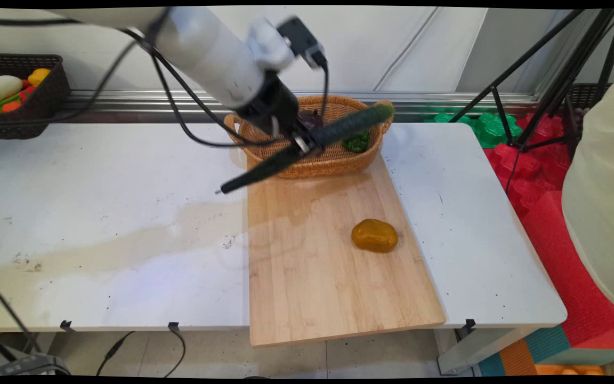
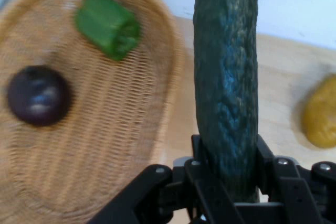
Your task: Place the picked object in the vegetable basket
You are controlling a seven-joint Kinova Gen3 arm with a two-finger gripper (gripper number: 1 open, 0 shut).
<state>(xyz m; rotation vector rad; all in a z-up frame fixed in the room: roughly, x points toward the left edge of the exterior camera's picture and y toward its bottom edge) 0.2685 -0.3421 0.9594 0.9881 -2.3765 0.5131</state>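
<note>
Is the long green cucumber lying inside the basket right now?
No, the cucumber is held up in the gripper, above the basket.

Bright, even light; soft shadows; hand view blurred at left.

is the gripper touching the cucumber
Touching. The hand view shows the gripper shut on the cucumber, its fingers pressed against both sides; the main view shows the cucumber held in the air.
</note>
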